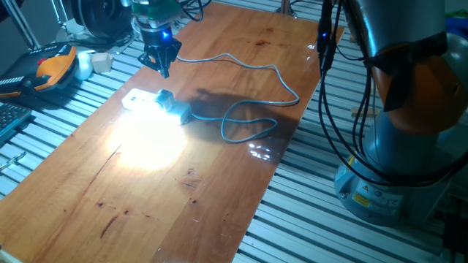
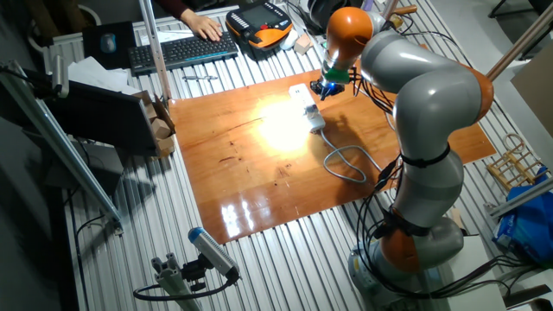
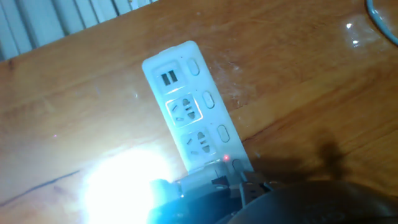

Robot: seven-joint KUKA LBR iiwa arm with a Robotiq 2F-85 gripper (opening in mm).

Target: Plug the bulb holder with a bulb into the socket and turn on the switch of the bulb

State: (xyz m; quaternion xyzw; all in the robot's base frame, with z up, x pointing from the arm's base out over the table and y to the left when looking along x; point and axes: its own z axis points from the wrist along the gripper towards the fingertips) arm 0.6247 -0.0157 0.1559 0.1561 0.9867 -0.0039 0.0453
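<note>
Nearest the lens: in the hand view, a dark blurry lump along the bottom edge, probably part of the hand itself, can't make out more.
Bulb (image 3: 121, 186): lit, a big white glare at the cable end of the strip, so the actual glass is washed out. It throws a bright pool on the wooden table (image 1: 219, 183).
Bulb holder (image 3: 199, 177): only a pale boxy edge shows next to the glare, looks seated in the last outlet, with a tiny red light beside it.
Socket (image 3: 186, 106): white strip lying flat, USB ports and two free outlets visible, each with its own button on the side. Grey cable (image 1: 248, 69) loops off across the table.
Gripper (image 1: 161, 58): hovering a little way above the bulb holder, holding nothing as far as I can see. The fingers are fully shut.
Progress: my guess is plugged in and switched on, pretty much done.
Handling: holder looks light, rigid plastic, so grab the boxy sides. Bulb is likely fragile and smooth, wouldn't squeeze it. Strip is light too and could slide when pushed.
</note>
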